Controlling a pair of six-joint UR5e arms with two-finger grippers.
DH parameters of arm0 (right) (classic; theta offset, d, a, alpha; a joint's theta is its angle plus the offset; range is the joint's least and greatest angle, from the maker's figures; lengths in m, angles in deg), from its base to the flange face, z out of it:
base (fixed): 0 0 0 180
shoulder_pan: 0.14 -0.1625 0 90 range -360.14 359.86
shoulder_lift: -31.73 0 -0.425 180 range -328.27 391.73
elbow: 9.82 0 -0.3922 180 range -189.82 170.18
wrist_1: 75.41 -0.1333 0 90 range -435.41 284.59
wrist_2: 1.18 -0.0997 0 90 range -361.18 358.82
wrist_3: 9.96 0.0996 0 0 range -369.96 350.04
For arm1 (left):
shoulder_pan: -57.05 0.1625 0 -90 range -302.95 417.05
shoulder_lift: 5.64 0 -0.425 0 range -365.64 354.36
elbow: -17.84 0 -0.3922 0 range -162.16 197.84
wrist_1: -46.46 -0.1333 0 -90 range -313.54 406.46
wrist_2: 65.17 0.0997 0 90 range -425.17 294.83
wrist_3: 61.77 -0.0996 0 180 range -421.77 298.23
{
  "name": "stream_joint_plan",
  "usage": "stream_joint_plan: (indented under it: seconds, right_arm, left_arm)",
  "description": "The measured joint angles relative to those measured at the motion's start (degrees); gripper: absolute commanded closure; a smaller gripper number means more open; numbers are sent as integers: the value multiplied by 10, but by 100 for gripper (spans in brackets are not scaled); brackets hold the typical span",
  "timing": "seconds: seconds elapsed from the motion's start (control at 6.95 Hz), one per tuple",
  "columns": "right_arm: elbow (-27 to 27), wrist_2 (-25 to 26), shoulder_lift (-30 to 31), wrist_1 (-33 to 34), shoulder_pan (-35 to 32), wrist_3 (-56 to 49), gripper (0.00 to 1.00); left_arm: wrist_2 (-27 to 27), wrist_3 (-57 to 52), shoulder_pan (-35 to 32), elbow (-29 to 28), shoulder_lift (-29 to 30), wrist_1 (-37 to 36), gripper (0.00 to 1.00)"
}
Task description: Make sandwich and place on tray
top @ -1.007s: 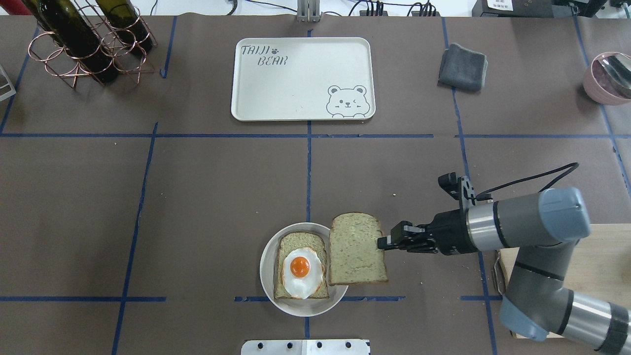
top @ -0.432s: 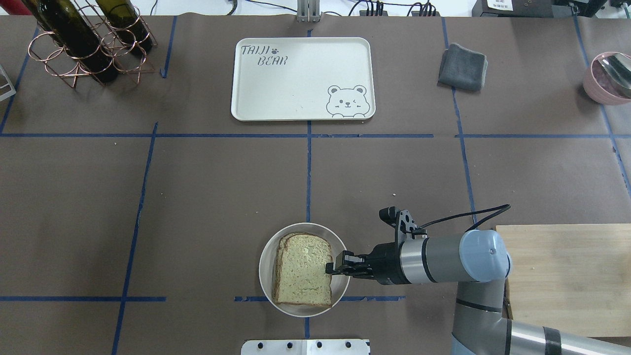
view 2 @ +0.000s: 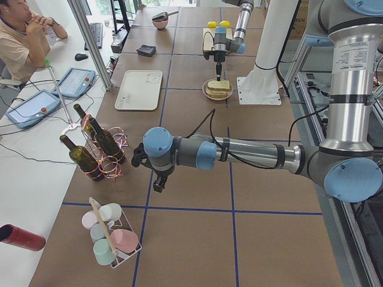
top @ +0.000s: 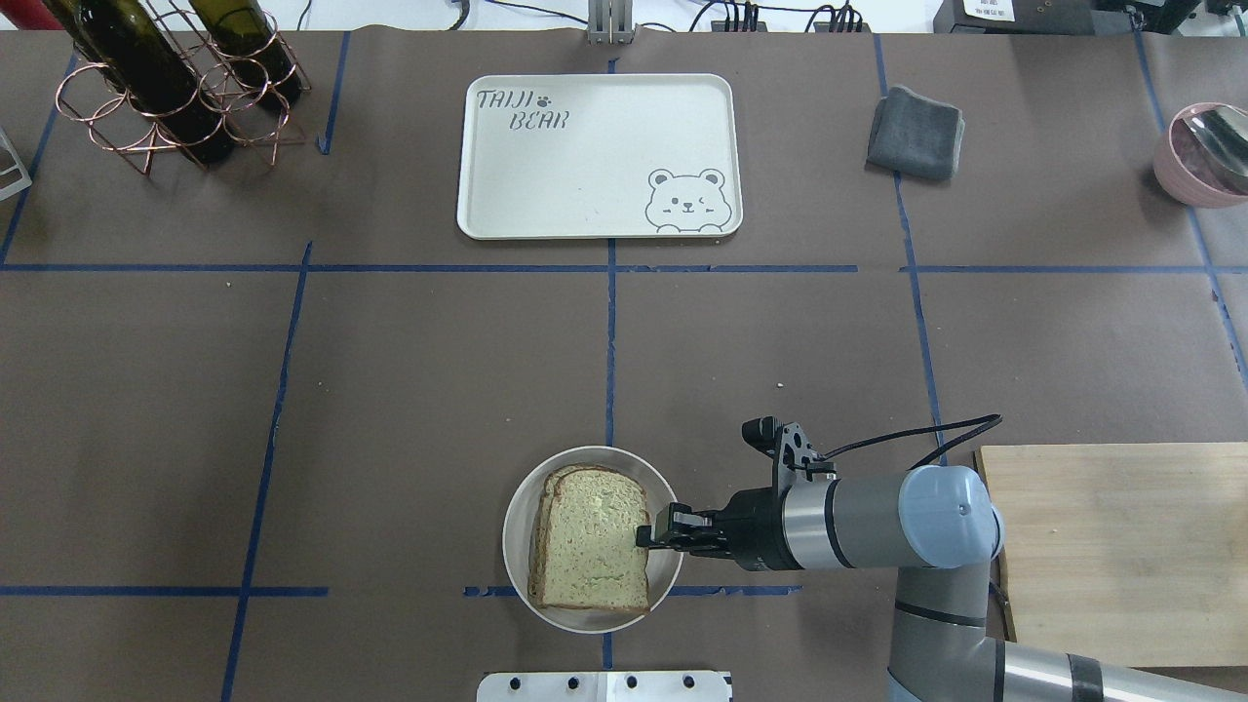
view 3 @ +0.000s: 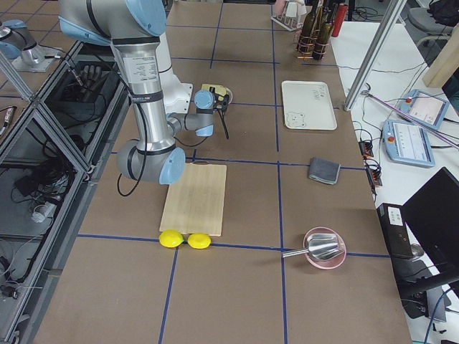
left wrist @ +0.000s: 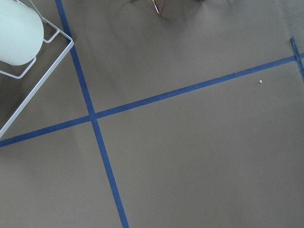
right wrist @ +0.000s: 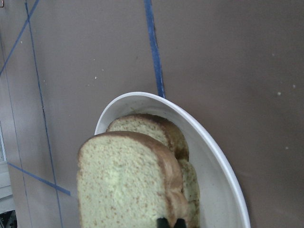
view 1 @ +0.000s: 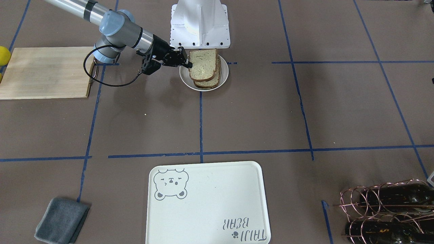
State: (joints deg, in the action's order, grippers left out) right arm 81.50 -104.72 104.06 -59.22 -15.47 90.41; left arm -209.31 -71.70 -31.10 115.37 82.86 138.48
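A tan bread slice (top: 590, 546) lies over a second slice (top: 552, 483) on a small round white plate (top: 515, 517) at the table's near middle. The egg is hidden between them. My right gripper (top: 643, 534) is shut on the top slice's right crust; the grip also shows in the front view (view 1: 190, 65) and the right wrist view (right wrist: 171, 222). The top slice (right wrist: 126, 185) sits a little tilted over the lower one (right wrist: 156, 128). The cream tray (top: 595, 156) with the bear drawing lies empty at the far middle. My left gripper (view 2: 157, 182) hangs over bare table far to the left; I cannot tell whether it is open or shut.
A wooden cutting board (top: 1111, 546) lies right of the plate, under my right arm. A grey cloth (top: 915, 132) and a pink bowl with a spoon (top: 1204, 151) are far right. A copper rack with wine bottles (top: 166, 88) stands far left. Two lemons (view 3: 185, 239) lie by the board.
My right gripper carried the second bread slice left from beside the plate onto the egg and first slice, covering the egg. The plate has shifted slightly left.
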Motion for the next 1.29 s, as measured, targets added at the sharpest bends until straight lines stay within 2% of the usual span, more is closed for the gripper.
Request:
stream_joint_plan:
  seconds: [0.14,0.58,0.86,1.01,1.15,1.29]
  right_arm:
    - [0,1,-1,0,-4,0,0]
    - [11,2,-8,10,-13,17,0]
    - [35,-9,5,17,-40,19,0]
    - [44,-49,28,19,-81,19,0]
    - [50,-127,58,20,-148,18,0]
    - [50,-205,84,21,-217,15,0]
  left_arm:
    - [0,0,0,0,0,0,0]
    - [0,35,39,3,2,39,0]
    - [2,216,123,24,-1,154,0]
    - [5,334,175,39,-7,234,3]
    - [13,453,231,53,-15,317,3]
    - [46,578,300,72,-22,390,11]
